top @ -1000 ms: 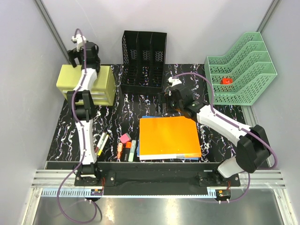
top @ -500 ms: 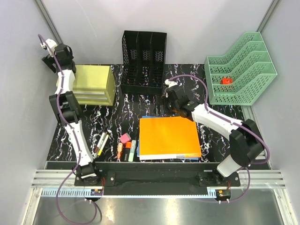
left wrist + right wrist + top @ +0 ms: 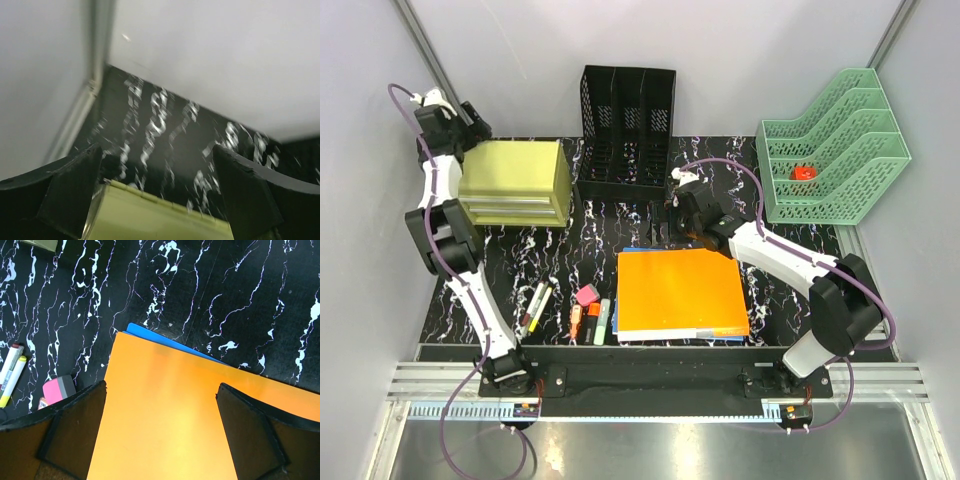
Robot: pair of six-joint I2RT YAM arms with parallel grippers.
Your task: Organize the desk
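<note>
Progress looks slight: most of the sorting is, by my reading, ahead of you. The desk fills the middle of the top view, ringed by containers at its far edge, and its near half is strewn with loose items.

Both arms are empty-handed. The left gripper hangs at the far left corner with jaws spread wide, gripping nothing. The top edge of the drawer unit shows low between its fingers, and you cannot tell whether they touch it. The right gripper is just as wide open and holds nothing. It hovers over the far edge of the orange folder, which lies on a blue folder showing only as a thin margin.

Left to do, as I judge it:
- both folders lie flat and unfiled;
- the markers, pink eraser and two highlighters sit in a cluster left of the folders.

The file holder stands at the far middle, its slots apparently empty. The green rack at the far right holds only a small red thing, which may be the one item already put away.

Nothing blocks the right arm's way to the folder. The stacked pair may slide or come up together, so watch for that.
</note>
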